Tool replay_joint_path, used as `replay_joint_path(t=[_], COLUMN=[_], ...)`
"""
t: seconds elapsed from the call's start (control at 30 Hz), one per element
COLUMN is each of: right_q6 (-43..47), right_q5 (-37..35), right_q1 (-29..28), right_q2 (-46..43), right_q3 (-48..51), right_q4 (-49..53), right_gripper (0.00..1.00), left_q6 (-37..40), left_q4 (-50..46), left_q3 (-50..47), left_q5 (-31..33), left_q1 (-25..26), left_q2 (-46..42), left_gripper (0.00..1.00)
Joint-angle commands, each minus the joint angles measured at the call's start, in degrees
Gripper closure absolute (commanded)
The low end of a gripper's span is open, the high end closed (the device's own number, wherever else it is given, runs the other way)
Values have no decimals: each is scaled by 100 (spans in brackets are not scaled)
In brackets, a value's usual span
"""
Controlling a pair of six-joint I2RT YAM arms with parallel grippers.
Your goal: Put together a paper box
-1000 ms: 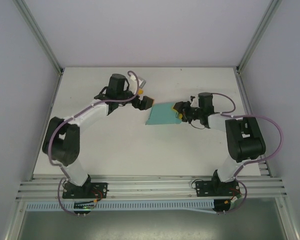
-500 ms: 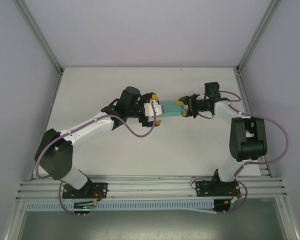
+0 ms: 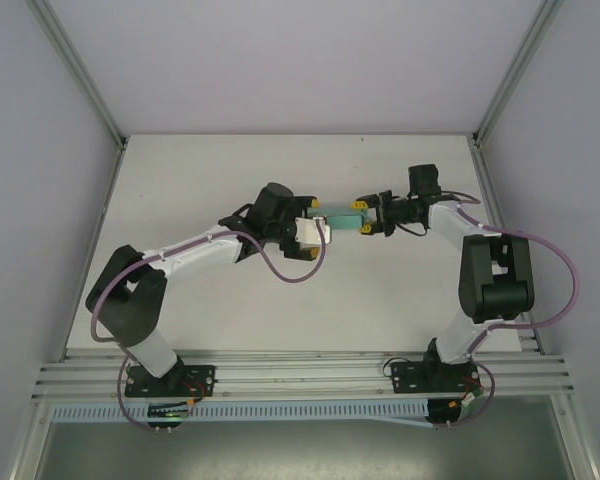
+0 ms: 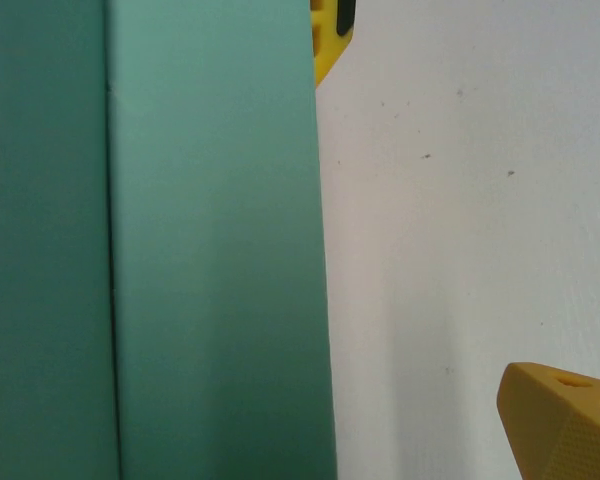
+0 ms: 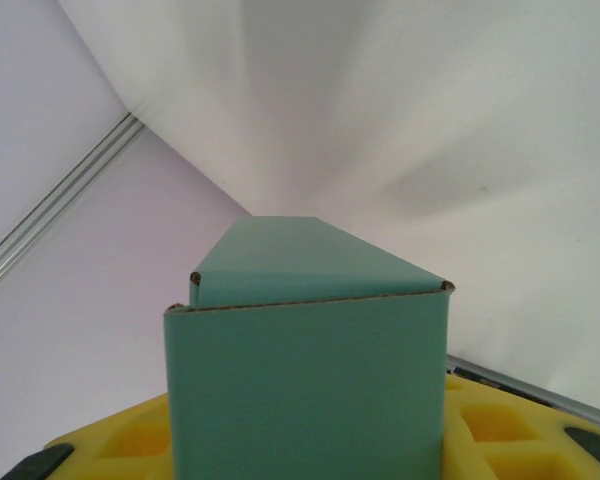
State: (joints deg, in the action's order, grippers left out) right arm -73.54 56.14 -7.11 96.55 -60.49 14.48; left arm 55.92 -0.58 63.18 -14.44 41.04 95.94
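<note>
The paper box (image 3: 343, 221), folded into a narrow teal form, sits over the middle of the white counter (image 3: 230, 310), stretched between the two arms. The right gripper (image 3: 370, 221) is clamped on its right end; in the right wrist view the yellow fingers (image 5: 495, 430) press against both sides of the box (image 5: 305, 385), whose closed end with raw card edges faces the camera. The left gripper (image 3: 323, 229) meets the box's other end with its jaws spread wide and not gripping. In the left wrist view one yellow fingertip (image 4: 565, 425) stands apart from the box (image 4: 210, 250), with bare counter (image 4: 460, 200) between them, while the card covers the left half and hides the other finger. A small yellow and black tip (image 4: 330, 30) shows at the box's upper edge. A purple cable (image 3: 280, 272) loops under the left arm, and grey metal rails (image 3: 300, 375) run along the near edge by the arm bases
</note>
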Motion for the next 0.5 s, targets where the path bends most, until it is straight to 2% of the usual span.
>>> replay_joint_path(t=[0.0, 0.03, 0.17, 0.37, 0.47], right_q6=[179, 300, 262, 362, 373], right_q5=[286, 313, 407, 411, 349], right_q1=[-67, -110, -169, -161, -159], right_q2=[-137, -128, -212, -295, -343], right_q3=[-340, -382, -265, -229, -171], right_q4=[411, 548, 476, 603, 587], right_gripper=[64, 64, 63, 57, 49], left_q6=[117, 84, 4, -174, -158], left_q4=[122, 102, -46, -21, -109], left_q3=[265, 357, 683, 639, 626], left_q5=[203, 306, 649, 528, 525], left_q1=[22, 11, 10, 14, 6], left_q2=[166, 171, 562, 400, 316], left_gripper=[2, 3, 31, 45, 50])
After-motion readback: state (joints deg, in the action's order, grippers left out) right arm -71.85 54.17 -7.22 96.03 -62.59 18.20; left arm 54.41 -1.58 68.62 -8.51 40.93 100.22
